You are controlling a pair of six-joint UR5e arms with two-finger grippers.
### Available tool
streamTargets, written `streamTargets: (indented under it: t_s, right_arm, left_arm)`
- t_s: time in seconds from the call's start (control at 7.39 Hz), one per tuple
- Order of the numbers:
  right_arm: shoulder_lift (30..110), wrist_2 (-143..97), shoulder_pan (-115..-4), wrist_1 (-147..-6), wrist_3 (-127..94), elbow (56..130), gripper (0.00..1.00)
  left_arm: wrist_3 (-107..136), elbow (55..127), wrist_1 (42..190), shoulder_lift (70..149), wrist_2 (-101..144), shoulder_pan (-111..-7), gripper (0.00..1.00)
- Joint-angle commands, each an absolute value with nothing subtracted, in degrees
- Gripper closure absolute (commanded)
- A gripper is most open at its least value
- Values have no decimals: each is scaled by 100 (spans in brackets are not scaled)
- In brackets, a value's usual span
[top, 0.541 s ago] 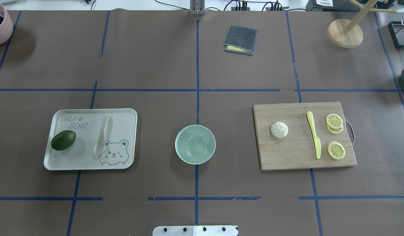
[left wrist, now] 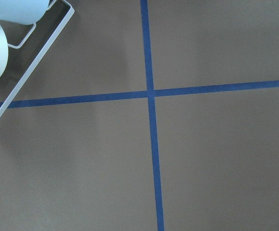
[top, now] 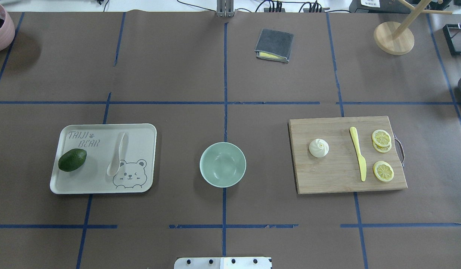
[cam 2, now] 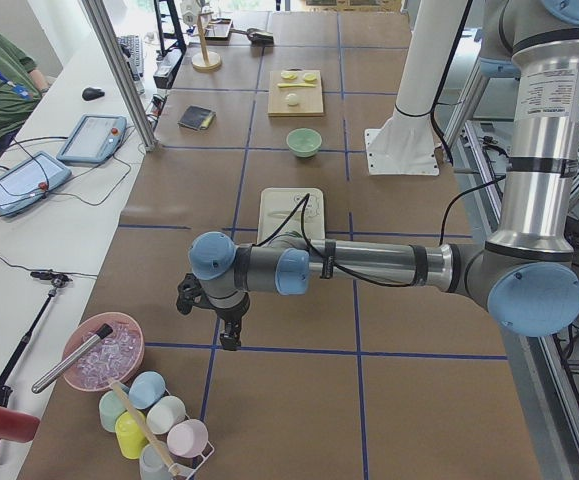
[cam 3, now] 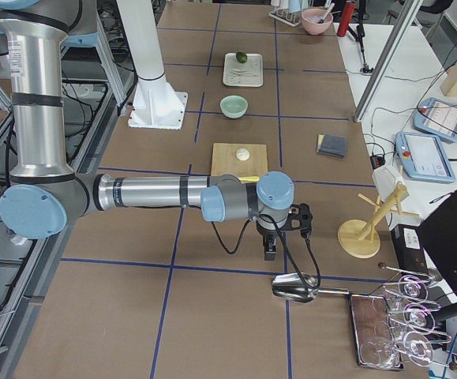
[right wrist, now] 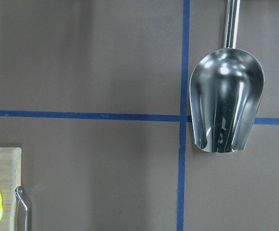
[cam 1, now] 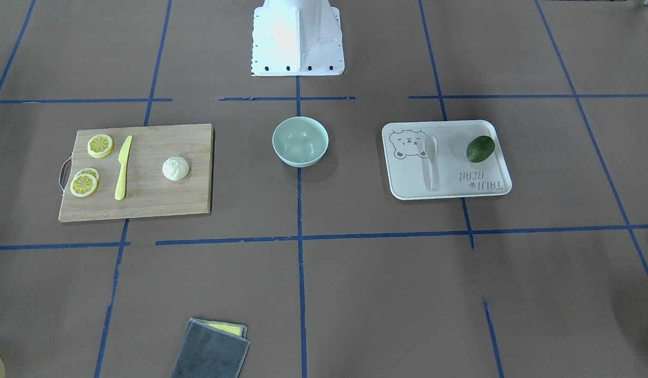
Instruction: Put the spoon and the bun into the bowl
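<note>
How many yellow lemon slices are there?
3, all on the wooden cutting board beside the yellow plastic knife: a single lemon slice alone; the top slice partly covering the lower slice. Another might hide underneath.

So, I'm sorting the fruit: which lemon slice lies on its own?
The lemon slice near the robot-side corner of the cutting board lies alone, touching nothing else; the other two overlap farther back.
</note>
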State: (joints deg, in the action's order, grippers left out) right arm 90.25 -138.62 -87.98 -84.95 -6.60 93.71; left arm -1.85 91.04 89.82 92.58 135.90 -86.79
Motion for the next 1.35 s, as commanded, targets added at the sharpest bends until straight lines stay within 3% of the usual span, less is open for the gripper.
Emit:
streamTargets:
  t_s: [0.0,0.54,1.22]
  right_arm:
    - [8991,-13878,-8798,-8482,-677,9430,0]
    - [8974,-13887,-8789,-8508,-677,9448,0]
    - [8816,-14088,-8763,-8508,-816,9790,0]
  left_arm:
    - [181,9787,9166,9307,13553,-8596,0]
    - [2155,11185,9176,9403,13526,-7439,0]
    - [5145,11294,10746,9519,12729,-5708,0]
